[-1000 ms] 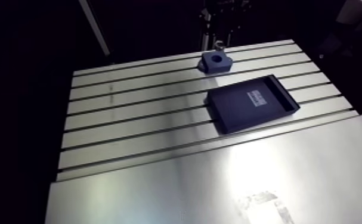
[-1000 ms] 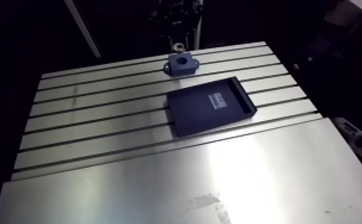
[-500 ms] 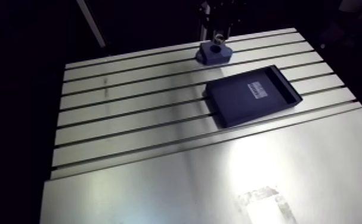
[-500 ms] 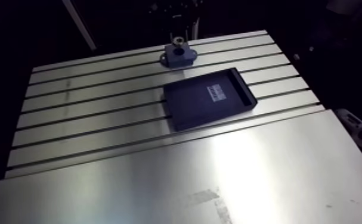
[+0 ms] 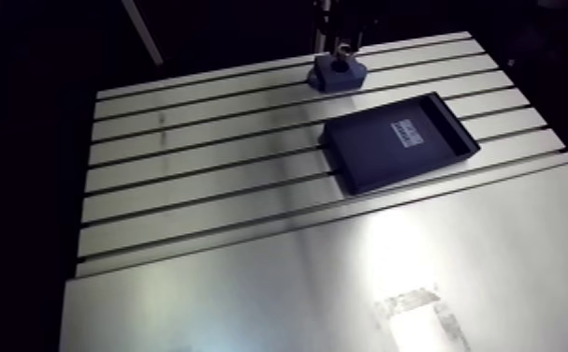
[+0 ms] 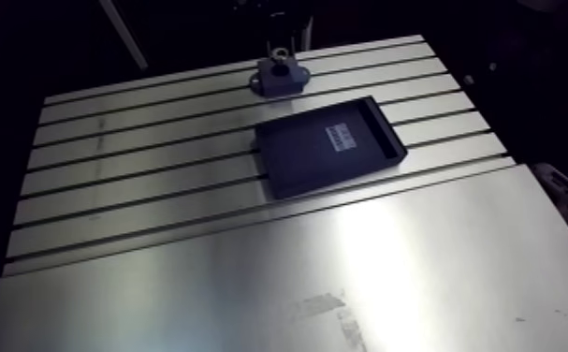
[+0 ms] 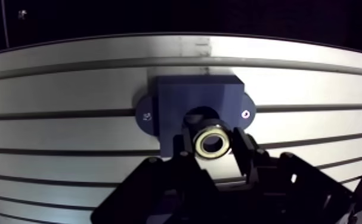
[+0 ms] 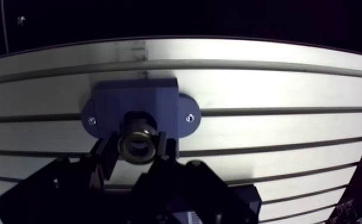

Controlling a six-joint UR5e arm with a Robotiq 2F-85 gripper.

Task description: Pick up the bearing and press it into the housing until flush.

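Pointing apparently at housing (image 7: 195, 98): bearing (image 7: 212, 143) axis.

The housing (image 7: 198, 107) stands near the far edge of the slotted table (image 5: 203, 187), with bare table surface on every side of it. The way to its bore (image 7: 202, 113) from above is taken: the gripper (image 7: 213, 146) hangs there with the bearing (image 7: 212, 143) pressed between its two fingers. Two low flange ears (image 7: 144, 116) stick out sideways from the block. The dark tray (image 5: 400, 142) lies near, toward the table's front, apart from the housing; its raised rim is the only other obstacle. Beside the tray the slotted surface is wide and free, as is the smooth plate (image 5: 343, 281) in front.
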